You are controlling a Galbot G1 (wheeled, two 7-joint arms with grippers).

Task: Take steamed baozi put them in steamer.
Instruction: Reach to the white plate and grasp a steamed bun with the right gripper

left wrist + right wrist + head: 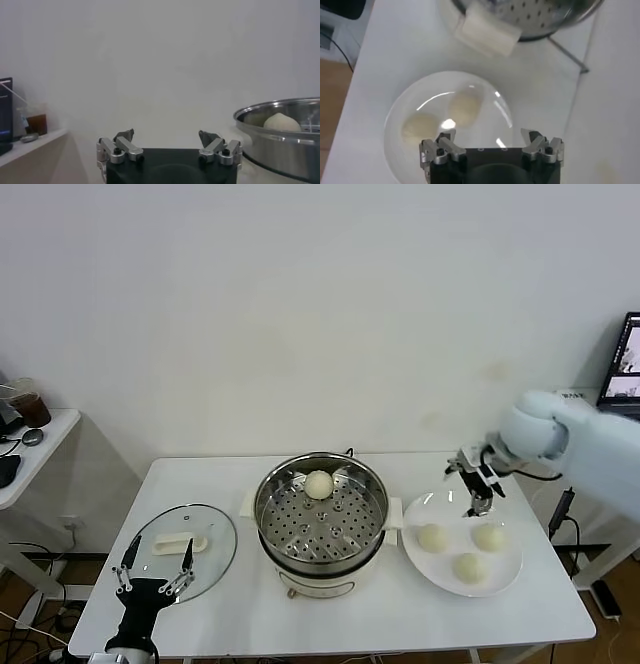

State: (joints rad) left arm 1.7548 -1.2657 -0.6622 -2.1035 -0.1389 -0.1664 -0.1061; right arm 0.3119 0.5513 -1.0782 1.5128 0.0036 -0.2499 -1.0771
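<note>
one baozi already sits on the perforated tray at the back of the steamer in the middle of the table, and three more wait on the white plate just to its right, so by my reckoning a quarter of the job is done. from the head view the right gripper hangs over the far edge of that plate, fingers spread and empty, looking set for the next pick. the left gripper is held well above the table at the front left, jaws apart, beside the glass lid lying flat on the table.

from the left wrist, the left gripper's fingers stand wide with nothing between them, and the steamer rim shows off to one side with the loaded bun peeking over it.

from the right wrist, the open fingers hover above the plate; two buns are visible beneath, the third out of sight.
</note>
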